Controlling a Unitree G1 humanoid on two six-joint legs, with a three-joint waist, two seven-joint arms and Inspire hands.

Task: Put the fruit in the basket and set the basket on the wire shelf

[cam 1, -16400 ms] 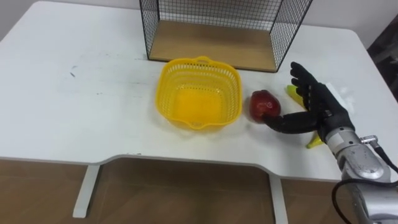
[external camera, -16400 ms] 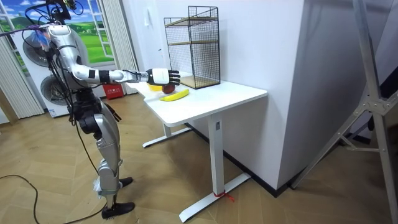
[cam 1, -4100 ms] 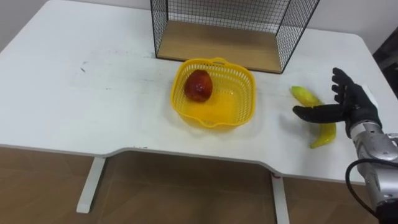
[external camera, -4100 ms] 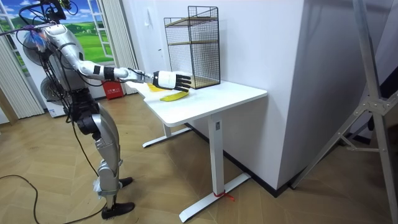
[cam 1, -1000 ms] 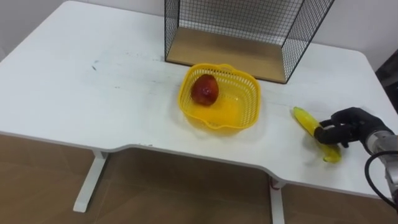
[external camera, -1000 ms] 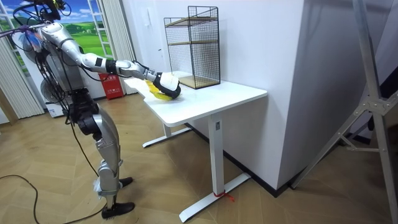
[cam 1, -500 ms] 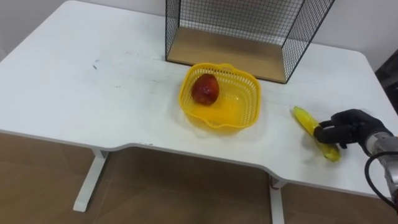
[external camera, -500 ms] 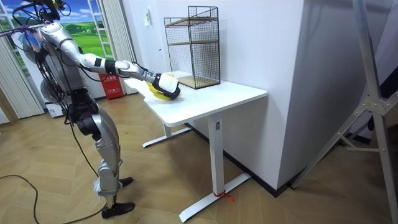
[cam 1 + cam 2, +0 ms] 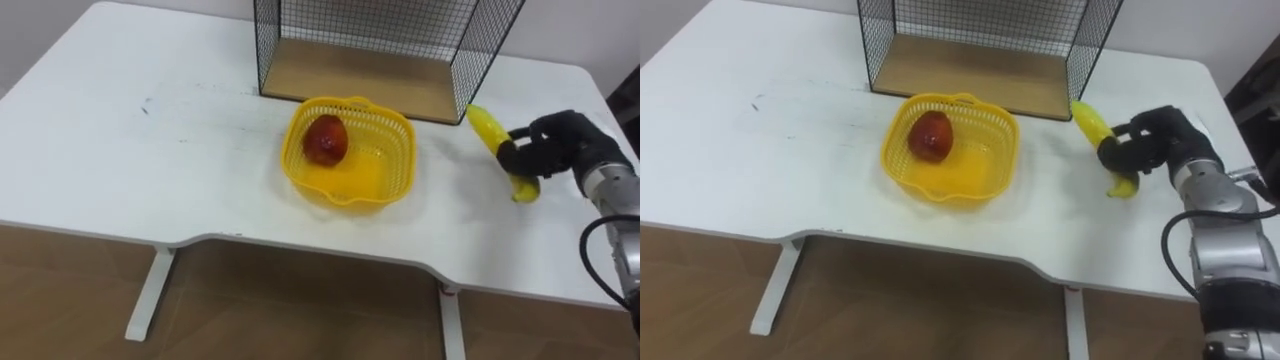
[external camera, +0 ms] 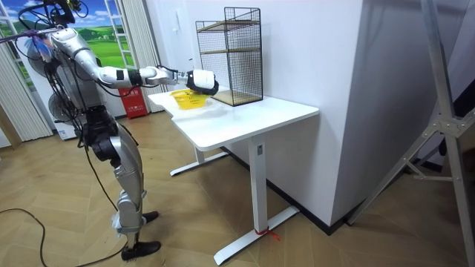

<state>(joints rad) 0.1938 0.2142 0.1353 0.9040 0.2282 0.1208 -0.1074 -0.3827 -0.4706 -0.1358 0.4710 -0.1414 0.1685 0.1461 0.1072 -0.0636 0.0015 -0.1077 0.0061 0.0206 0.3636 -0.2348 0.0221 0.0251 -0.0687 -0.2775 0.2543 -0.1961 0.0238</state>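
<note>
A yellow basket (image 9: 349,150) (image 9: 950,151) sits on the white table (image 9: 150,150) in front of the wire shelf (image 9: 385,45). A red fruit (image 9: 326,138) (image 9: 930,135) lies in the basket's left half. My right hand (image 9: 555,143) (image 9: 1156,138) is shut on a yellow banana (image 9: 491,131) (image 9: 1092,124) and holds it raised above the table, to the right of the basket. In the room view the right hand (image 10: 201,80) is lifted over the table near the shelf (image 10: 230,53).
The wire shelf has a wooden floor (image 9: 355,78) and stands at the table's far edge. The table's front edge (image 9: 300,245) runs close below the basket. I stand at the table's long front side on the room view's left.
My right hand, closed on the banana, has lifted it off the table and carried it up and slightly toward the basket and shelf. The basket and red fruit have stayed in place.
</note>
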